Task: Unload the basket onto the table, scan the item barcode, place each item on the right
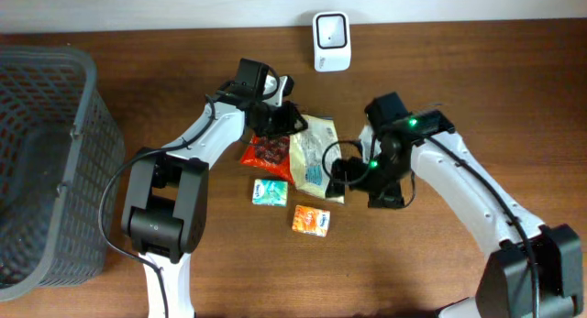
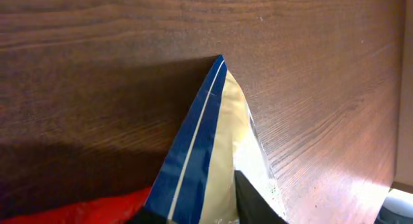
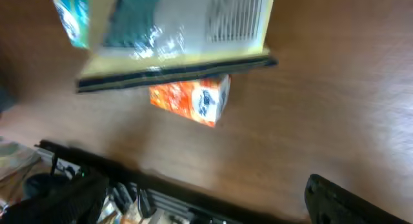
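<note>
The left gripper (image 1: 282,126) is extended from a bent elbow and positioned over the upper left corner of the pouch (image 1: 315,158); its fingers are closing on the pouch. The right gripper (image 1: 347,169) is held wide open at the pouch's right edge, with nothing between its fingers. The pouch is located mid-table, beside a red bag (image 1: 264,153), well apart from the scanner (image 1: 330,29).

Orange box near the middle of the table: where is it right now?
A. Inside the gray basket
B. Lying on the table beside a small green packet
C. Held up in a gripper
B: the overhead view shows the orange box lying flat on the wooden table beside the green packet, well away from the basket.
</note>
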Action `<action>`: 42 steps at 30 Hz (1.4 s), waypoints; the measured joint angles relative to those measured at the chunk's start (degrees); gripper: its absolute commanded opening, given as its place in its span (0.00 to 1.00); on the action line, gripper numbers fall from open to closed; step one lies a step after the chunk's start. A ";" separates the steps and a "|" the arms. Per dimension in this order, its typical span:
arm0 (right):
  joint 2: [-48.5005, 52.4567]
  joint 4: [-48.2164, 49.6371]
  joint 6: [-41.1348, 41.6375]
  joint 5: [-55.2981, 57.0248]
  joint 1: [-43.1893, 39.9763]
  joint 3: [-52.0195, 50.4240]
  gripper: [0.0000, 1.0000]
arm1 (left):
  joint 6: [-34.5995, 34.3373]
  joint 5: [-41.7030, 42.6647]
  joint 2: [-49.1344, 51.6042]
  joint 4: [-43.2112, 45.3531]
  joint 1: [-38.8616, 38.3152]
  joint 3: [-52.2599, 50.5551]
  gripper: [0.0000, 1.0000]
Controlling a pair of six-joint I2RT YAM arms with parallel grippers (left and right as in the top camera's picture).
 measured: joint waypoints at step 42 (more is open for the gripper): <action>11.58 15.37 0.31 16.31 -12.63 17.27 0.04 | -7.82 -20.44 -12.66 -14.23 7.80 0.24 0.06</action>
